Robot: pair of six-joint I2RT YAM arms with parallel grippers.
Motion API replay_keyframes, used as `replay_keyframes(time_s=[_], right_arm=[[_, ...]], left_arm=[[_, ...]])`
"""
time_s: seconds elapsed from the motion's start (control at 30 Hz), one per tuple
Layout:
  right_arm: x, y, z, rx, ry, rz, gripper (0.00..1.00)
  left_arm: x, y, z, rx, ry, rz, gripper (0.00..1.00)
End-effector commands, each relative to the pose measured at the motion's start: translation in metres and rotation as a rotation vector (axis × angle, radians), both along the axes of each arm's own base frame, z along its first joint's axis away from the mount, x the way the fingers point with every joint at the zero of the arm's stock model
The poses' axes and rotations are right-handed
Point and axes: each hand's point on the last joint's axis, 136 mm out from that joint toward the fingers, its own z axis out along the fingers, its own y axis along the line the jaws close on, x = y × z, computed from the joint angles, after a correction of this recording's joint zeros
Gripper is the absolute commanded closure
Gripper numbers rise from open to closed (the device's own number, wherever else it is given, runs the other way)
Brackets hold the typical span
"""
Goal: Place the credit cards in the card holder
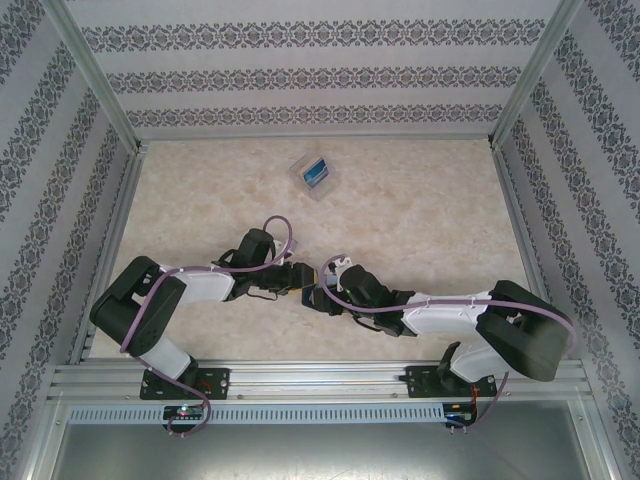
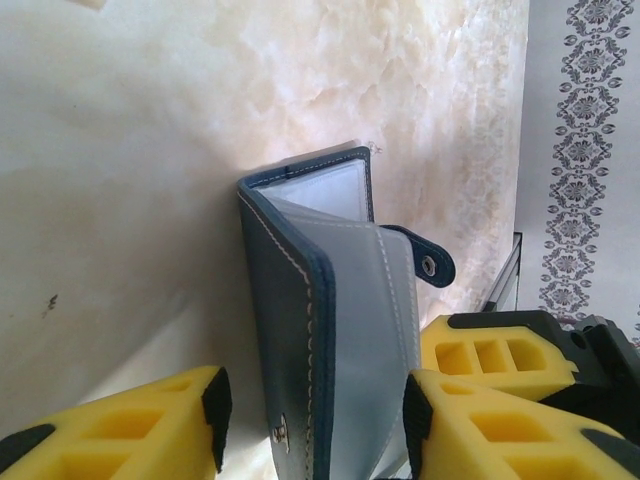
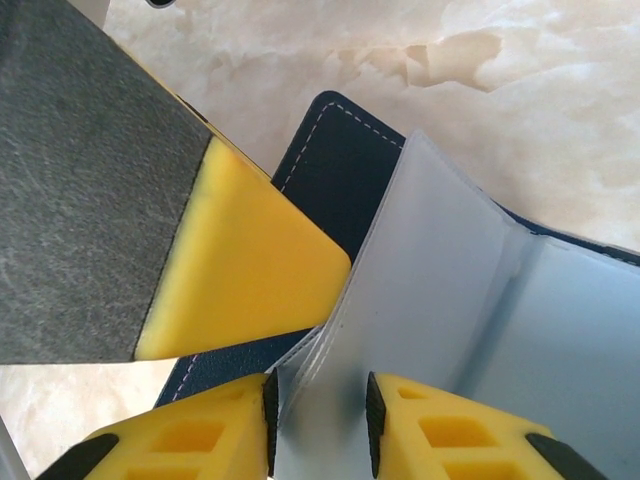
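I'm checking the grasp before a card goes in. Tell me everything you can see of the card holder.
The card holder is navy and leather-like, with pale stitching, a snap clasp tab and clear plastic sleeves. It is spread open over the marbled table, between the jaws of the left gripper; the right gripper has its jaws apart around one sleeve.

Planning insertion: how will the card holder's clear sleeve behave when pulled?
The clear sleeve likely flops; it bends between the jaws of the right gripper. The card holder itself looks stiffer, its stitched edge straight. Glossy plastic may slip.
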Motion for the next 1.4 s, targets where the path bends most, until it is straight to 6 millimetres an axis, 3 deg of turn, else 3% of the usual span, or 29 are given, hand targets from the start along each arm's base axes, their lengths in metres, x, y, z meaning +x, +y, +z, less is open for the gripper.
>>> replay_keyframes(time_s=[0.0, 0.13, 0.23, 0.33, 0.4, 0.93, 1.2, 1.37], right_arm=[[0.001, -0.004, -0.005, -0.022, -0.004, -0.018, 0.71], [0.002, -0.004, -0.008, -0.028, 0.005, -0.024, 0.73], [0.004, -0.008, -0.013, -0.062, 0.016, -0.051, 0.73], [0.008, -0.019, -0.017, -0.104, 0.029, -0.108, 0.67], [0.007, -0.02, -0.016, -0.103, 0.029, -0.111, 0.65], [0.006, -0.011, 0.0, -0.037, 0.006, -0.077, 0.59], [0.006, -0.019, 0.002, -0.051, -0.003, -0.1, 0.68], [0.006, -0.024, -0.003, -0.071, 0.01, -0.12, 0.66]], left_arm=[[0.009, -0.006, 0.009, -0.027, -0.052, -0.024, 0.45], [0.008, -0.007, 0.011, -0.033, -0.052, -0.032, 0.37], [0.007, -0.006, 0.01, -0.028, -0.048, -0.032, 0.37], [0.006, -0.004, 0.006, -0.01, -0.041, -0.026, 0.39], [0.005, -0.001, 0.001, 0.014, -0.033, -0.023, 0.43], [-0.001, -0.003, -0.004, 0.033, -0.035, -0.045, 0.42], [-0.003, -0.005, -0.002, 0.022, -0.037, -0.059, 0.41], [-0.006, -0.006, 0.003, 0.015, -0.051, -0.071, 0.39]])
